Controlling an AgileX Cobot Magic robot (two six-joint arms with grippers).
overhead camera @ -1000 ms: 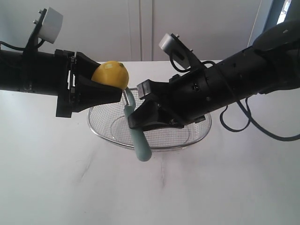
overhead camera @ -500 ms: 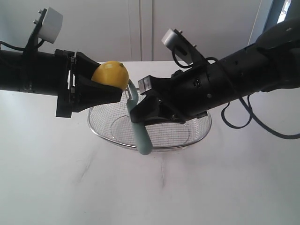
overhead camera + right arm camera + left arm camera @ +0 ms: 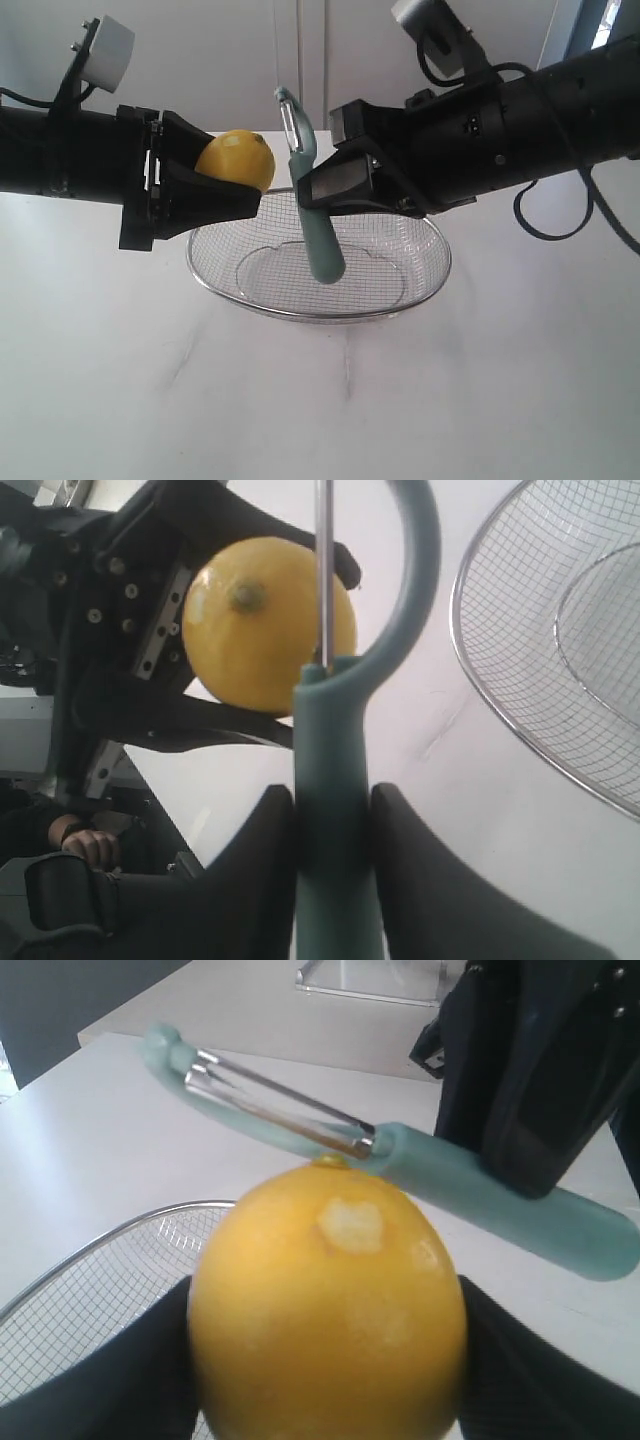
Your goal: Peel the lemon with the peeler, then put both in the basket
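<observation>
Background stuff: flat white desk (image 3: 420, 400) with a few faint grey streaks, a pale panelled wall (image 3: 230, 60) behind it with a vertical seam down the middle, and a sliver of window (image 3: 603, 25) up in one corner.

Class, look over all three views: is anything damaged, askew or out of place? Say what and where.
Only the lemon in the left gripper stands out: a small pale patch near its nub breaks the yellow rind, apparently a shaved spot. The peeler and basket look sound.
</observation>
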